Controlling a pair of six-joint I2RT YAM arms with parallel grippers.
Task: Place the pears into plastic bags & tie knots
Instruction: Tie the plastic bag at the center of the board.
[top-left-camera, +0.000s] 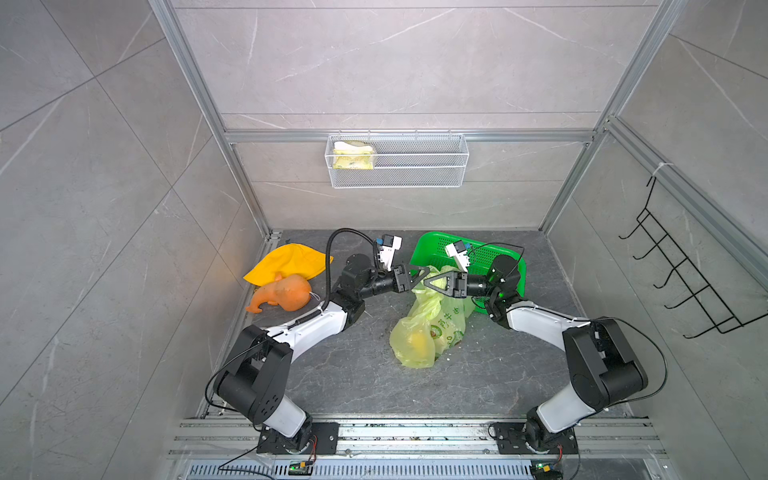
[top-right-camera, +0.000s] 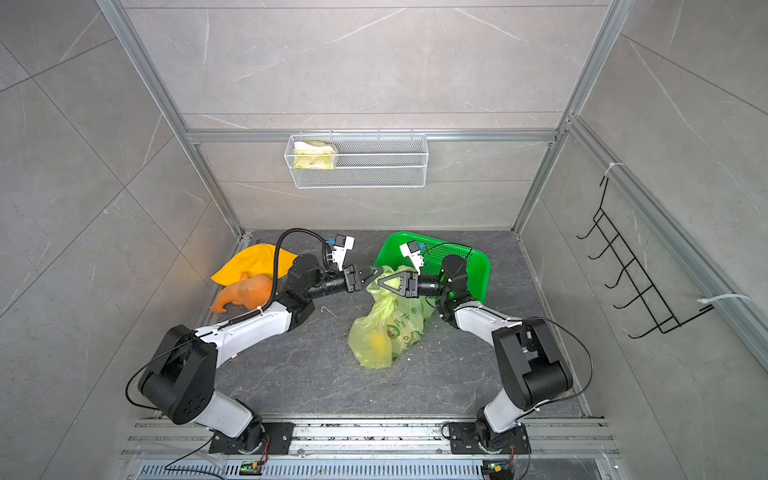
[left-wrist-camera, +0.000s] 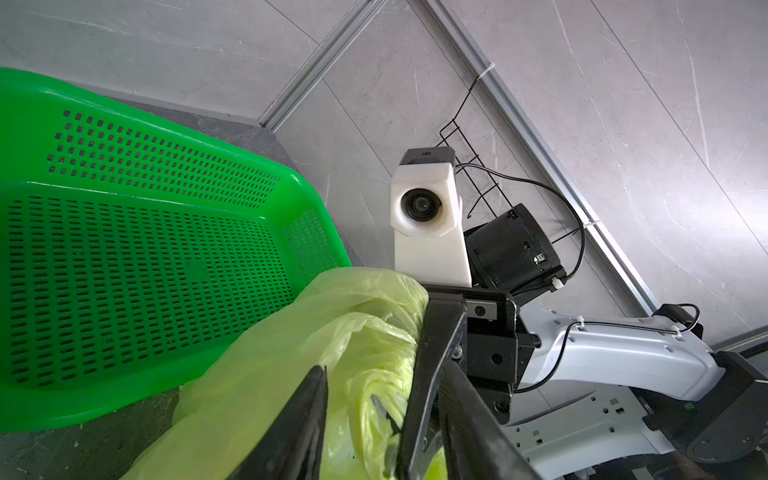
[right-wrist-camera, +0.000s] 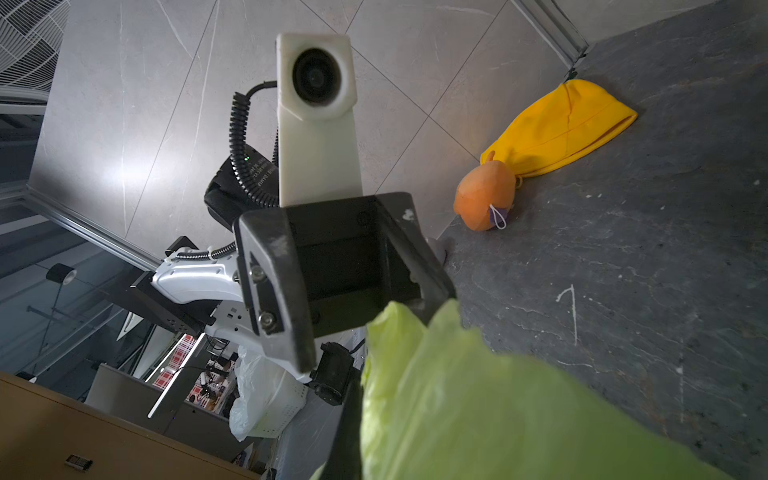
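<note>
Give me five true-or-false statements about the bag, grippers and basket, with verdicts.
1. The right gripper is shut on the plastic bag. True.
2. The left gripper is shut. False: its jaws stand apart.
3. A yellow pear shows through the bag. True.
4. The green basket holds pears. False: none shows there.
5. The orange toy is bagged. False: it lies by the yellow cloth.

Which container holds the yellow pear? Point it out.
The translucent plastic bag: the yellow pear shows through its film. The green basket and the wall-hung wire basket show no pear.
</note>
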